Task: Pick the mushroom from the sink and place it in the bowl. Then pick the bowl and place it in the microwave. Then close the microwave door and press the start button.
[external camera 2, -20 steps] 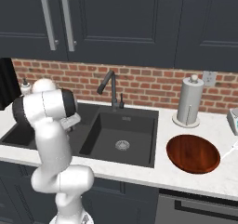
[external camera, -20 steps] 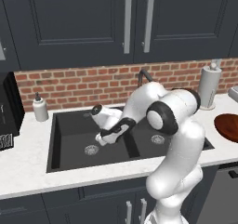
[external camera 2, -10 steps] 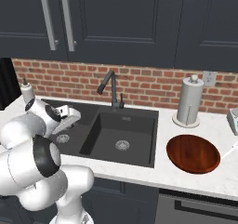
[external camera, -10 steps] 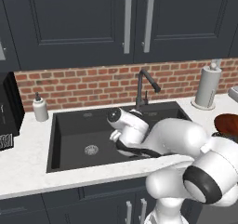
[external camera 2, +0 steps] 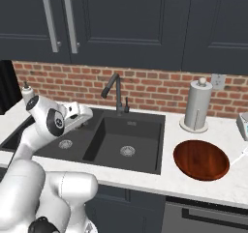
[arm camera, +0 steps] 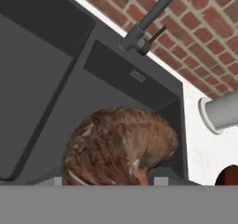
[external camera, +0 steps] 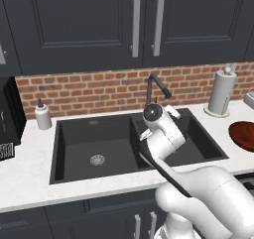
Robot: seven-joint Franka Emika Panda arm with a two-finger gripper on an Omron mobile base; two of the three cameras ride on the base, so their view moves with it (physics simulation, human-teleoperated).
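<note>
mushroom (arm camera: 122, 146) between the fingers, over the sink (arm camera: 56, 79).

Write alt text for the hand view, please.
A brown, streaked mushroom sits large and close at the bottom of the picture, right at the gripper. Behind it lie the dark sink basins, the dark tap, a brick wall and white counter.

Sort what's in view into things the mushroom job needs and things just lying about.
For the job:
- mushroom, close before the gripper
- sink
- bowl, on the counter right of the sink

Lying about:
- paper towel roll
- soap dispenser
- tap
</note>
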